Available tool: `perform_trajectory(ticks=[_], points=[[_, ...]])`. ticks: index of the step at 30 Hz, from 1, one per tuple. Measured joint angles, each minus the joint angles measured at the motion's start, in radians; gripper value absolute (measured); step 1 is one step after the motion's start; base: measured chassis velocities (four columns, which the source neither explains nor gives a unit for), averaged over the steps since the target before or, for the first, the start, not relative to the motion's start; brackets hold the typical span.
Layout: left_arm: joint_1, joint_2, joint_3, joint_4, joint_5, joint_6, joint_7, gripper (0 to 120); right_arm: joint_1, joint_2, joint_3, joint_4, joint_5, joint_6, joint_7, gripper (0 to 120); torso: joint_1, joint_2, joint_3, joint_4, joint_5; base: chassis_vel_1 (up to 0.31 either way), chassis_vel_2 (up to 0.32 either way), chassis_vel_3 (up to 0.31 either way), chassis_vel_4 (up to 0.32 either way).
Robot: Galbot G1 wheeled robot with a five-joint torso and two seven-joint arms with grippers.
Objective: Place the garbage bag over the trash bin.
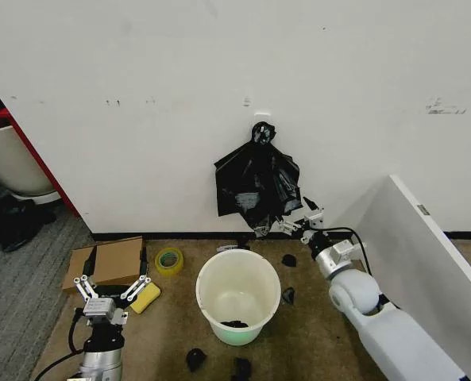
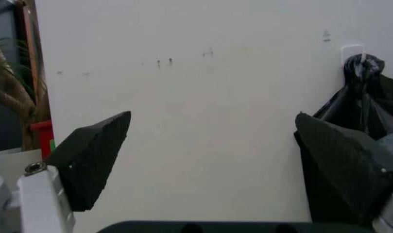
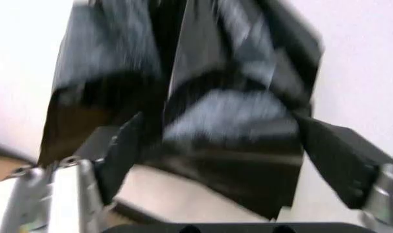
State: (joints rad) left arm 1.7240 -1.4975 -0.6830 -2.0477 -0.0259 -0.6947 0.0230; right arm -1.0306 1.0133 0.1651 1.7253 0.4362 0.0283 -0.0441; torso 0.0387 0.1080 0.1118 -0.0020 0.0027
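The trash bin is a round white bucket with a pale green base, standing on the brown floor below a wall hook. A flat black bag bundle hangs from that hook by its knotted top. My right gripper is open at the bundle's lower right corner. In the right wrist view its fingers stand wide apart with the glossy black bundle just beyond them. The garbage bag is that bundle. My left gripper is open, low at the left and pointing up at the wall.
Small black scraps lie around the bin and one lies inside it. A cardboard box, a yellow tape roll and a yellow sponge sit left. A white panel bounds the right side.
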Motion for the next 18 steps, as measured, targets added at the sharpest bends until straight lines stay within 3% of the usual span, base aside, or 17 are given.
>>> perform_trajectory(ticks=[8,10,12,18], points=[[-0.013,0.003,0.002,0.013,-0.005,0.000,-0.003,100,0.013,-0.013,0.006,-0.025,0.030,-0.009,-0.060,51,0.000,0.000,0.000,0.0000,0.0000,0.000,0.000,0.000,0.000],[-0.017,0.002,0.005,0.016,-0.005,0.001,-0.004,100,0.015,-0.010,0.012,-0.026,0.030,0.018,-0.063,41,0.000,0.000,0.000,0.0000,-0.0001,0.000,0.000,0.000,0.000],[-0.018,0.002,0.005,0.016,-0.005,0.001,-0.004,100,0.015,-0.009,0.014,-0.026,0.030,0.024,-0.063,39,0.000,0.000,0.000,0.0001,-0.0001,0.000,0.000,0.000,0.000],[-0.032,0.020,0.009,0.024,-0.007,0.012,-0.004,100,-0.016,0.008,0.017,0.023,0.022,0.107,0.008,12,0.000,0.000,0.000,0.0002,-0.0001,0.000,0.000,0.000,0.000]])
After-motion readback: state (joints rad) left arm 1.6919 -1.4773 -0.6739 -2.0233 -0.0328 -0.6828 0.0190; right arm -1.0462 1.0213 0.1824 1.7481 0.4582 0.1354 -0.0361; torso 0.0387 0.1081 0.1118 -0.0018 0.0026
